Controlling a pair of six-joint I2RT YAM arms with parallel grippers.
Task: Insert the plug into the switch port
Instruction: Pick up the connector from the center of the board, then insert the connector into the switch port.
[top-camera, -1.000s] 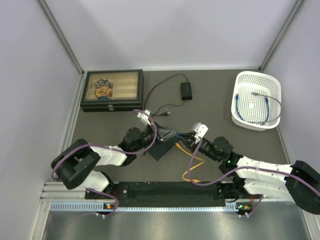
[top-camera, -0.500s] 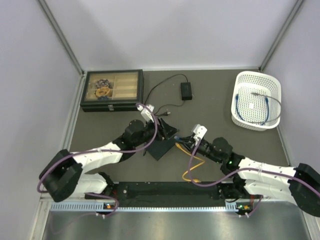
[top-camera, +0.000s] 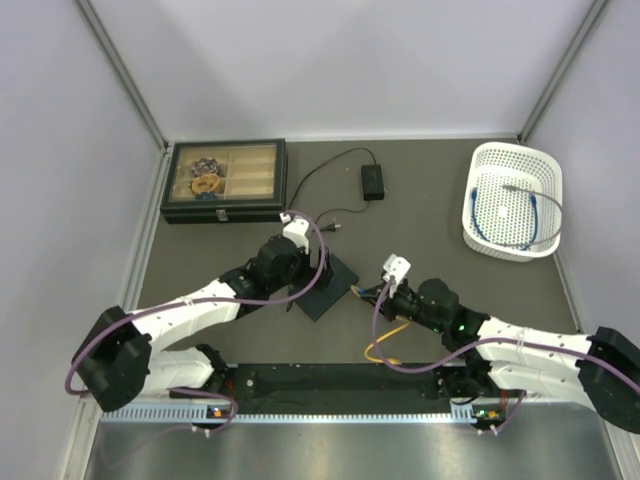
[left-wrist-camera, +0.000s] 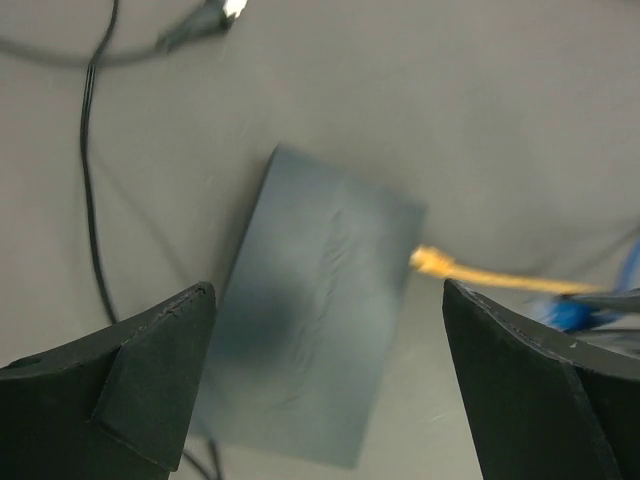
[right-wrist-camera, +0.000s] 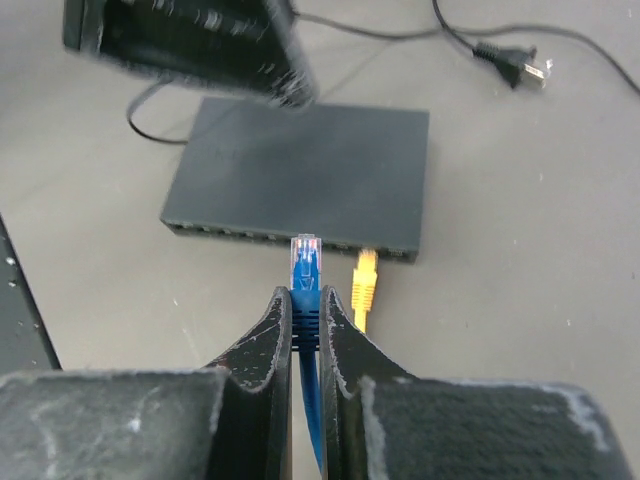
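The switch (right-wrist-camera: 310, 170) is a flat dark grey box lying on the table, with its switch port row (right-wrist-camera: 250, 238) along the edge facing my right gripper. My right gripper (right-wrist-camera: 305, 296) is shut on the blue plug (right-wrist-camera: 305, 258). The plug's clear tip points at the port row and stops a short way from it. A yellow plug (right-wrist-camera: 364, 283) sits in a port near the box's right end. My left gripper (left-wrist-camera: 328, 292) hangs open above the switch (left-wrist-camera: 315, 300) without touching it. From above, both grippers (top-camera: 323, 262) (top-camera: 370, 292) flank the switch (top-camera: 322, 298).
A black power lead with a small plug (right-wrist-camera: 512, 63) lies behind the switch, running to a power brick (top-camera: 372, 181). A compartment case (top-camera: 225, 180) stands at the back left. A white basket (top-camera: 512, 200) holding a blue cable stands at the back right. A yellow cable (top-camera: 385, 338) loops near the front.
My left gripper has opened and come down over the switch, shifting toward the left. The right gripper, still holding the blue plug, has drawn slightly back toward the near edge.
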